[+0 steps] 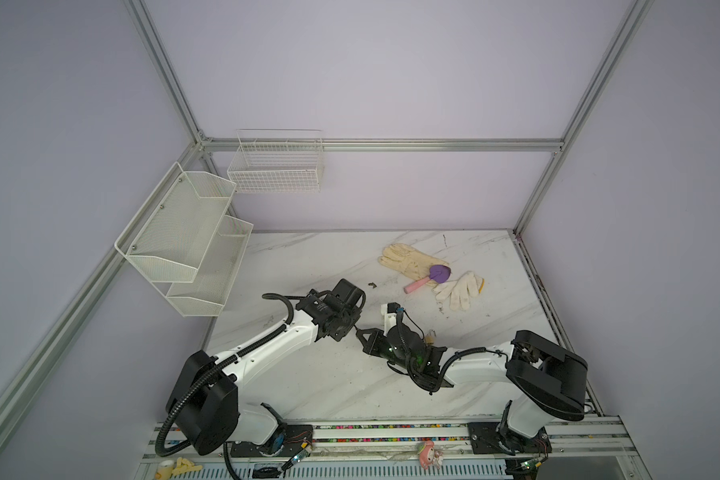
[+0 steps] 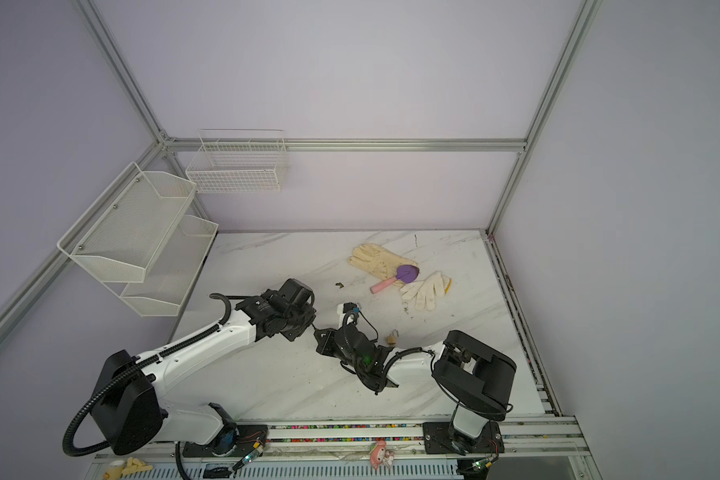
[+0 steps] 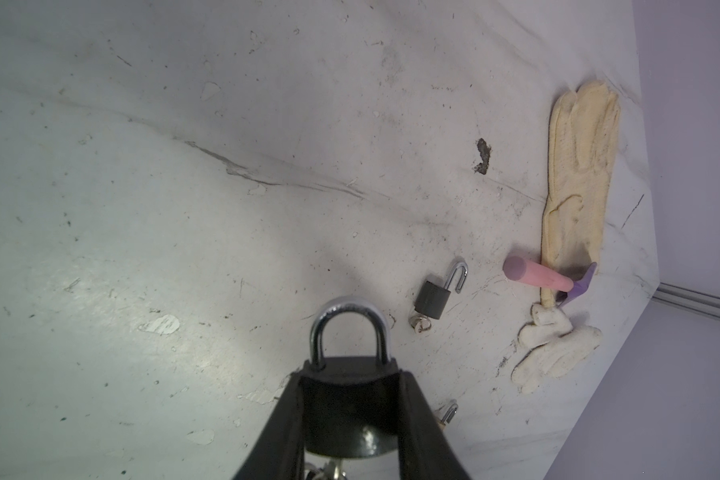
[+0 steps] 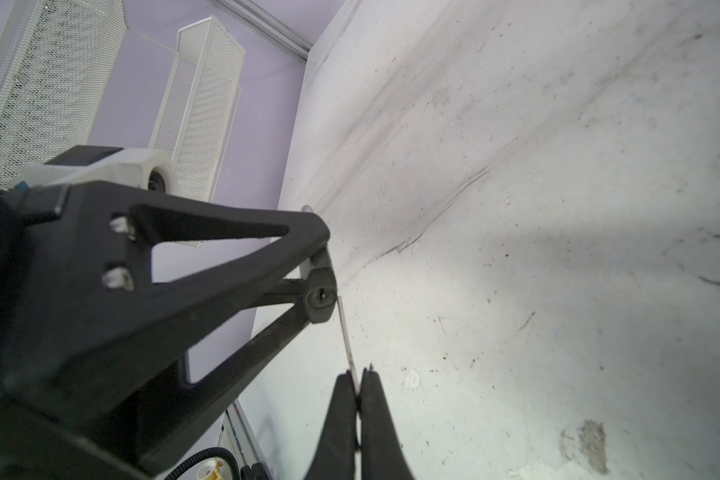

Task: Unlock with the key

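This is a robotics lab test cell: a frame of silver aluminium extrusion bars (image 1: pixel 375 145) holds plain pale lilac wall panels (image 1: pixel 391 62) around a white marble-patterned tabletop (image 1: pixel 308 257). Two white-and-black robot arms, one on the left (image 1: pixel 275 349) and one on the right (image 1: pixel 474 368), are bolted to a slotted aluminium rail (image 1: pixel 391 434) along the near edge, beside small bare circuit boards (image 1: pixel 298 456). A white two-tier mesh shelf (image 1: pixel 175 232) and a white wire basket (image 1: pixel 275 170) hang on the far-left walls.
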Tool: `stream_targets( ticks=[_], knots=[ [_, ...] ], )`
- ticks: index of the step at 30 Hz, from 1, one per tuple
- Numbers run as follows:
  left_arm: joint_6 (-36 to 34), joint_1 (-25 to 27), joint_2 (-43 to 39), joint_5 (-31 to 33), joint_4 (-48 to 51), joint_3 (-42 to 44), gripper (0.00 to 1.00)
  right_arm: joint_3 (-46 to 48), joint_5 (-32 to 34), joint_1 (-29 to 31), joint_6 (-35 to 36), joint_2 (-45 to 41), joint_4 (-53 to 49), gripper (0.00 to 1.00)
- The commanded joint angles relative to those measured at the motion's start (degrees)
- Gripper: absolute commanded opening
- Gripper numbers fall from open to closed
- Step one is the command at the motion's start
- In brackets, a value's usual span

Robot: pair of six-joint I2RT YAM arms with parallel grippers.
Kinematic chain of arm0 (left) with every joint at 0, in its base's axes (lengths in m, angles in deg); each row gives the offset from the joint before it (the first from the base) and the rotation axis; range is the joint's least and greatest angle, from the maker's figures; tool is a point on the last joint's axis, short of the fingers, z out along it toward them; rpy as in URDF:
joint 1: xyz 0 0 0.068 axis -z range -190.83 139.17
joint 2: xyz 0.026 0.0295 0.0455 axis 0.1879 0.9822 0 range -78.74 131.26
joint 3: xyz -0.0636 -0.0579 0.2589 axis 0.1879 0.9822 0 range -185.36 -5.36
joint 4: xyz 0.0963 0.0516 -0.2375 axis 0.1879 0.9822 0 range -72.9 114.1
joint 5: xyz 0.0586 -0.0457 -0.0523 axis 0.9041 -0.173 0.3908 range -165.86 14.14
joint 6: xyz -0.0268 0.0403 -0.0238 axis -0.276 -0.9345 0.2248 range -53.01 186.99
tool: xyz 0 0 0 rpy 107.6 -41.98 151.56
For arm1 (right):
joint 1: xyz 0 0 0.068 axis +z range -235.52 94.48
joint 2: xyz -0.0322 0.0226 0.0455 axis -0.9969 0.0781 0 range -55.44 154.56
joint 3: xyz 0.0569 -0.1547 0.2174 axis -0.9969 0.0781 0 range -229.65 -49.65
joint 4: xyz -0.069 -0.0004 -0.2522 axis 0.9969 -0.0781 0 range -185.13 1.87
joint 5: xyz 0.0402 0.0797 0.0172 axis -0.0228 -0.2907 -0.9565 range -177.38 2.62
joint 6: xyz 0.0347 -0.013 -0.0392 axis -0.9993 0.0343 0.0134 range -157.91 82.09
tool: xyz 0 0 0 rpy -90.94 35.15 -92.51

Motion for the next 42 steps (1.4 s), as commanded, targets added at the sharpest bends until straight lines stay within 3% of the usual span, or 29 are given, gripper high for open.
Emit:
stream_targets(
  ticks=[1,21,42],
  knots=[
    [0.56,0.21,-0.82,0.36,-1.72,-2.74,0.00,-1.24,0.79,0.27,-0.04,-0.63,1.18,0.00],
    [0.48,0.00,-1.96,2.73,-1.73,-1.65,0.00,-0.43,1.54,0.28,0.13,-4.37,-0.25,0.00],
    [1.32,0.01,-2.78,0.07,-3.38,-0.26,0.00,-3.23,1.97,0.27,0.48,-1.85,-1.71,0.00]
  ],
)
